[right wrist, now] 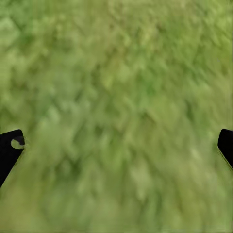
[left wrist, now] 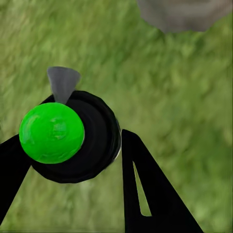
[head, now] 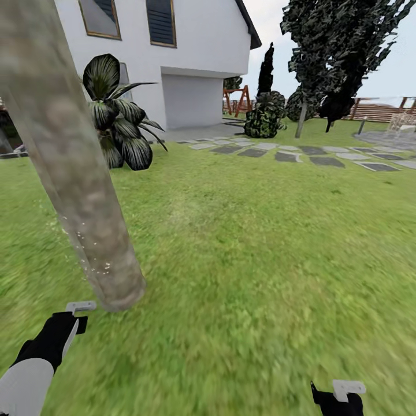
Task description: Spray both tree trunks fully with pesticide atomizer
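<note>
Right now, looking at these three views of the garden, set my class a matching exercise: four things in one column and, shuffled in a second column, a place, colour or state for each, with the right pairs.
Column one:
1. tree trunk
2. pesticide atomizer
3. right gripper
4. house

Column two:
A. white, with a closed garage door
B. fingers spread wide over bare grass
C. held between the left gripper's fingers
D. pale grey-brown, with whitish specks near its base

Pairs: 1-D, 2-C, 3-B, 4-A
</note>
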### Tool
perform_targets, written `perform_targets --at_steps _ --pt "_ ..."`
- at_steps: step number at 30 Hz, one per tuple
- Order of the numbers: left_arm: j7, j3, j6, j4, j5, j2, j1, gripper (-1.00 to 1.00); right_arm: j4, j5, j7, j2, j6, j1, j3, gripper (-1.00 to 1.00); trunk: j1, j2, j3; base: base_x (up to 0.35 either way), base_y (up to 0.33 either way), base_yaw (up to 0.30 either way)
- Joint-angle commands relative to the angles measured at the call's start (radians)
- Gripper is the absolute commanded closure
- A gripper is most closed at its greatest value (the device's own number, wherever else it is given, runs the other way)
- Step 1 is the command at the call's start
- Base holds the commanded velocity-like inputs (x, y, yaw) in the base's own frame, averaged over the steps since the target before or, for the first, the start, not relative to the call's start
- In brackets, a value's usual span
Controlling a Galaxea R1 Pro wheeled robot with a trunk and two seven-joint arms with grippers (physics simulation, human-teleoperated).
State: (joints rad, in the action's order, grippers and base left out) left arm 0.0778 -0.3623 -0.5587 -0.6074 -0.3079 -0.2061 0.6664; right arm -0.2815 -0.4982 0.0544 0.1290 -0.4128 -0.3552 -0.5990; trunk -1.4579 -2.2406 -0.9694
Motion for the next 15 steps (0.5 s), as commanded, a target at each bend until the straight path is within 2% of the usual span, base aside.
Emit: perform_targets --at_steps 1,9,15 --pt "0.001 -0.001 -0.004 -0.001 0.000 0.001 0.001 1.00 0.001 -0.005 0.006 0.000 -0.004 -0.001 -0.008 -1.00 0.000 0.000 -0.001 0.240 -0.188 0.277" --pt "0.001 -0.001 -0.004 -0.001 0.000 0.001 0.001 1.00 0.001 -0.005 0.006 0.000 -0.004 -0.001 -0.008 -1.00 0.000 0.000 -0.001 0.234 -0.191 0.277" --pt "0.001 -0.001 -0.004 -0.002 0.000 0.002 0.001 1.00 0.001 -0.005 0.006 0.000 -0.004 -0.001 -0.008 -1.00 0.000 0.000 -0.001 0.019 -0.268 0.260"
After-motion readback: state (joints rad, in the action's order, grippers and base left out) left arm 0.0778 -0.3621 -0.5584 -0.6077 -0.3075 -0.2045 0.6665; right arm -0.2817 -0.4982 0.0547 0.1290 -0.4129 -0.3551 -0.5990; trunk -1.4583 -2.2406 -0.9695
